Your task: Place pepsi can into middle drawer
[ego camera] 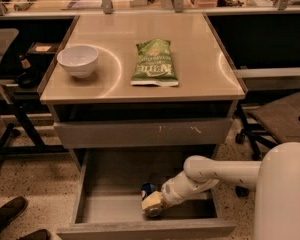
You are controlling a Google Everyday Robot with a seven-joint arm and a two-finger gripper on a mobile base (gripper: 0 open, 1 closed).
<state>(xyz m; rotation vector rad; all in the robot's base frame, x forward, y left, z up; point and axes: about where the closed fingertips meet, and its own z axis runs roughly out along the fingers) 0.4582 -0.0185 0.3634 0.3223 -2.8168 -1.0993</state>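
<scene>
The pepsi can (147,189), small and blue, is inside the open middle drawer (107,210), near the middle of its grey floor. Only its top part shows, because my gripper (151,204) is right at it and covers its front. My white arm (210,173) reaches into the drawer from the right, with the gripper low over the drawer floor. I cannot tell whether the can rests on the floor or is held.
The drawer front with white scratches (145,132) above is closed. On the cabinet top (200,74) lie a green chip bag (154,63) and a white bowl (78,60). A chair base (250,134) stands at the right and dark table legs (20,119) at the left.
</scene>
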